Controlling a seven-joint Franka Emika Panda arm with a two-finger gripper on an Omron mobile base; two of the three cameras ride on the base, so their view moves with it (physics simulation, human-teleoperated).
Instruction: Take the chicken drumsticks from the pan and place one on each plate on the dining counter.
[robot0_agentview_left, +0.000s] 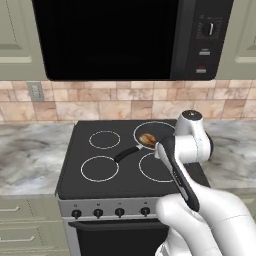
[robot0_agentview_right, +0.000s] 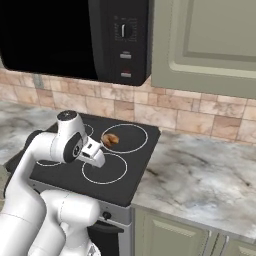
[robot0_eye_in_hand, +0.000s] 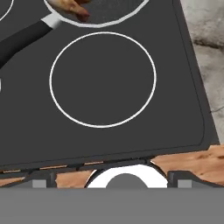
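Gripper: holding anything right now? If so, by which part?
Nothing held. The gripper is open above the front right burner ring; the drumsticks lie in the pan on the back burner, untouched.

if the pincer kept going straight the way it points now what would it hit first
Most likely the bare stovetop inside the front right burner ring, short of the pan; depth is hard to judge.
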